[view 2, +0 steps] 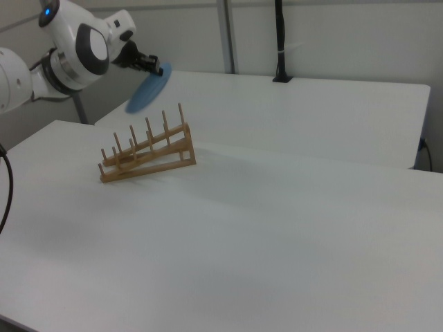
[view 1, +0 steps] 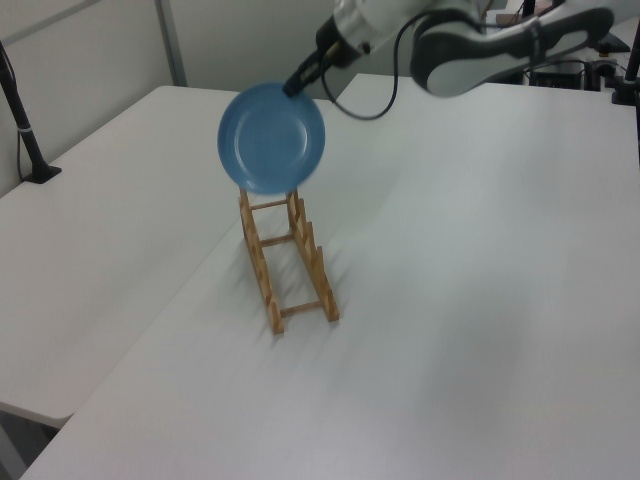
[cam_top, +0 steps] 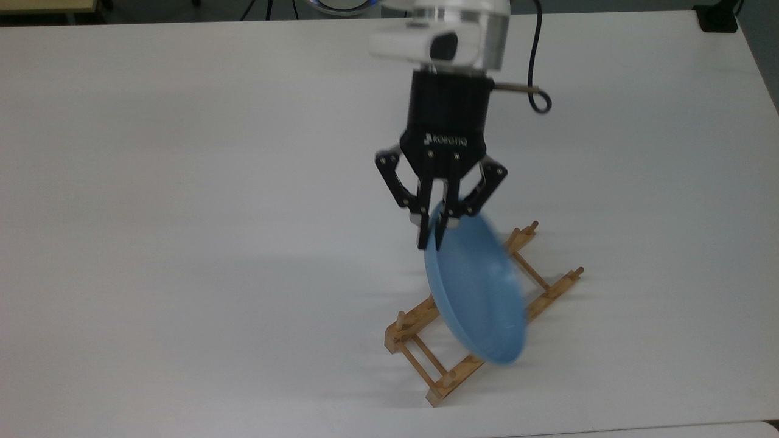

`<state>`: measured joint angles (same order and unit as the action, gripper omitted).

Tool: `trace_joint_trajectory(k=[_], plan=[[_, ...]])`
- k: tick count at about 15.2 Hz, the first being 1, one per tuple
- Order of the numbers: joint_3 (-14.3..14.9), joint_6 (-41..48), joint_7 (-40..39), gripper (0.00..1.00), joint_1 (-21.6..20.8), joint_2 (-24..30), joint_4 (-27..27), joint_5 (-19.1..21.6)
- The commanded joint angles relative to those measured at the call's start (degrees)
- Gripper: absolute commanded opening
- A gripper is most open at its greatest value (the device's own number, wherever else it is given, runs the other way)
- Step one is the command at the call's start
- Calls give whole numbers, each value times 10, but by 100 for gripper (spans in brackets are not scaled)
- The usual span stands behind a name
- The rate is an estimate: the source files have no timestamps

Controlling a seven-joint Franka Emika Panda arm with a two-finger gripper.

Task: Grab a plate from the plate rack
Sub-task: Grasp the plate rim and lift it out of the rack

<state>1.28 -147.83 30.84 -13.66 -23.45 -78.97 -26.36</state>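
My gripper (cam_top: 433, 234) is shut on the upper rim of the light-blue plate (cam_top: 478, 292), which hangs tilted in the air above the wooden plate rack (cam_top: 420, 353). In the left view the plate (view 1: 272, 138) faces the camera, clear of the rack (view 1: 285, 262), with the gripper (view 1: 296, 86) at its top right edge. From the right view the plate (view 2: 145, 93) is seen edge-on above and behind the rack (view 2: 147, 155), held by the gripper (view 2: 156, 68). The rack stands on the white table with no plate between its pegs.
The white table (cam_top: 182, 182) spreads widely around the rack. A black post base (view 1: 38, 170) stands at the left view's far left edge, another black post (view 2: 280, 41) at the back in the right view. A black cable (cam_top: 537, 73) loops off the wrist.
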Motion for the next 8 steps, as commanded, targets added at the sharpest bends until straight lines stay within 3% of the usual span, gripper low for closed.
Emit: trace_joint_trajectory(k=[1, 3, 8], plan=[[-2, 103, -18, 6, 19, 74, -48, 48], [-1, 158, -76, 3, 27, 85, -51, 93], [0, 284, -199, 3, 55, 129, -67, 154]])
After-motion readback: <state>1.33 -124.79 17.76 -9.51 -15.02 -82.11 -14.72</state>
